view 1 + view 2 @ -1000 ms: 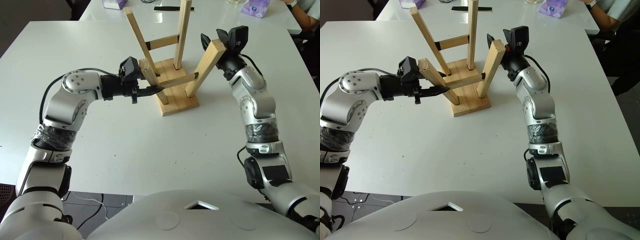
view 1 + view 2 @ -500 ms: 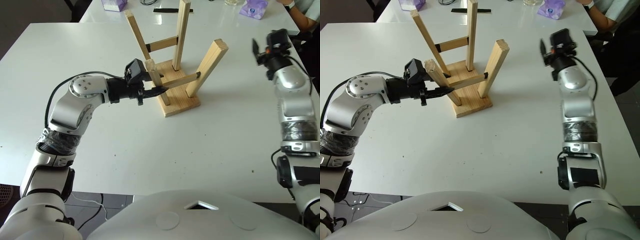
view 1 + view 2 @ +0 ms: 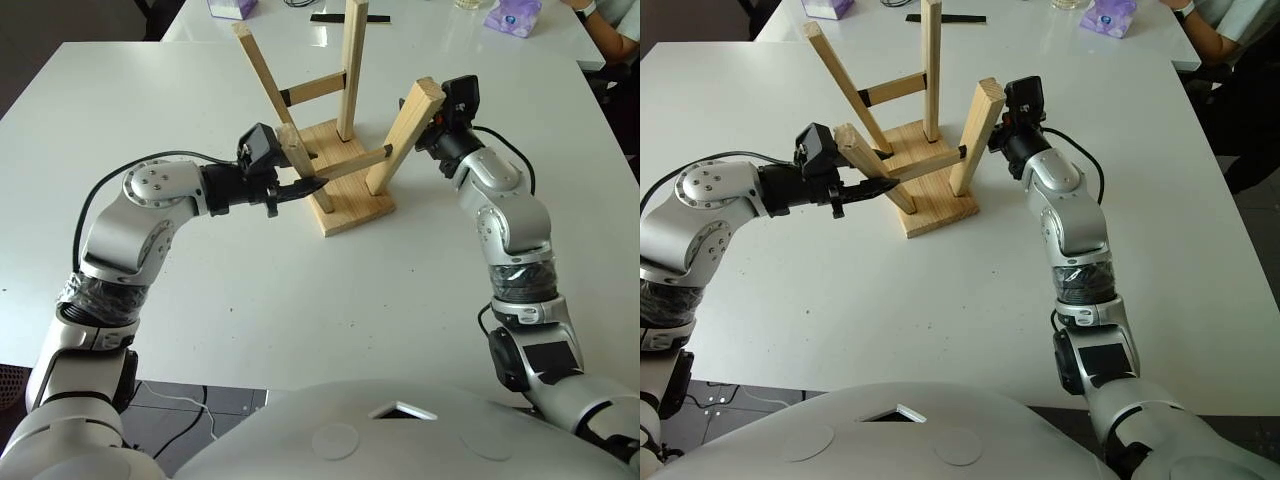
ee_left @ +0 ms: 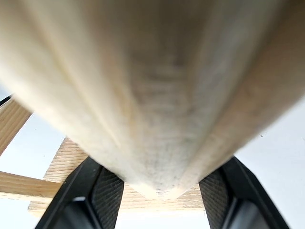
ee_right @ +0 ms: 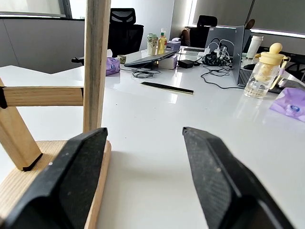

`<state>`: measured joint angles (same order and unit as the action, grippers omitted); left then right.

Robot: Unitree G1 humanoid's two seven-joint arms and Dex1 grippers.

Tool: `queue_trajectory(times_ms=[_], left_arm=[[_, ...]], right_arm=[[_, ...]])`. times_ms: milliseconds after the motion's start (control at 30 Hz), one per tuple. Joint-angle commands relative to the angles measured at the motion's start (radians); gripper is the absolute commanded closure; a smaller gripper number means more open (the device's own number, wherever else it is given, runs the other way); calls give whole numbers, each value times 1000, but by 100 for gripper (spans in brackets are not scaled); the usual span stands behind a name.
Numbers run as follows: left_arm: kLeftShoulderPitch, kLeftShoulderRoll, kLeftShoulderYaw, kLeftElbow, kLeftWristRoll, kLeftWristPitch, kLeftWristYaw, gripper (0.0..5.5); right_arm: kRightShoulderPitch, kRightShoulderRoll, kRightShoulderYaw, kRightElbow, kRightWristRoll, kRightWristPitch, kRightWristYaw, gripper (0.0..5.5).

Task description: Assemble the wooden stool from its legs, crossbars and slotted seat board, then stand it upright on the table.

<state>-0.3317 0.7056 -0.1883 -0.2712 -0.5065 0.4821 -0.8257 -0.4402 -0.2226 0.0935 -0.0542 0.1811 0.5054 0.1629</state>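
The wooden stool stands upside down, its seat board (image 3: 352, 212) flat on the white table and its legs pointing up, joined by crossbars (image 3: 316, 90). My left gripper (image 3: 300, 188) comes in from the left and is shut on the short near-left leg (image 3: 293, 152); in the left wrist view that leg (image 4: 157, 86) sits between both fingers (image 4: 107, 195). My right gripper (image 3: 430, 118) is open just behind the top of the slanting right leg (image 3: 402, 138), nothing between its fingers (image 5: 81, 167). The right wrist view shows the seat board (image 5: 28, 181) and an upright leg (image 5: 96, 62).
At the table's far edge lie purple tissue packs (image 3: 512, 14) and a black strip (image 3: 338, 18). A person's arm (image 3: 605, 25) shows at the back right corner. A bottle (image 5: 266, 67) and desk clutter stand beyond. Bare tabletop (image 3: 330, 300) lies in front of the stool.
My right arm swung out to the right away from the stool, then came back beside the top of the right leg. My left gripper kept its hold on the near-left leg.
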Motion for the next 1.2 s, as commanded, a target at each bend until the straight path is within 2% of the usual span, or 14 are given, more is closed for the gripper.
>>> queue_trajectory(times_ms=[33,67,133,167,433,633,733,900,1033,1200], left_arm=[[73,-97,-209,-109,7,226,64,345],[75,-93,-224,-145,-4,269,74,345],[95,-114,-183,-215,-99,316,85,345],[100,-118,-159,-245,-146,337,82,308],[17,-193,-32,-242,-257,452,175,160],[72,-178,-39,-270,-244,444,163,155],[86,-167,-11,-268,-225,414,164,155],[76,-230,124,-252,-345,462,234,155],[122,-155,178,-289,-381,471,181,98],[256,-20,222,-283,-331,366,12,98]], right_arm=[[-84,11,136,63,-53,-139,157,262],[-89,-10,127,108,-83,-174,163,262],[-111,-51,103,217,-137,-243,160,262],[-123,-64,84,263,-142,-265,163,262],[-152,-126,43,521,-212,-462,193,262],[-144,-142,8,617,-217,-539,191,262],[-132,-186,-28,603,-212,-548,191,262],[-74,-238,-71,533,-200,-535,206,262],[10,-277,-97,424,-185,-492,240,262],[196,-393,-80,179,-162,-398,421,262]])
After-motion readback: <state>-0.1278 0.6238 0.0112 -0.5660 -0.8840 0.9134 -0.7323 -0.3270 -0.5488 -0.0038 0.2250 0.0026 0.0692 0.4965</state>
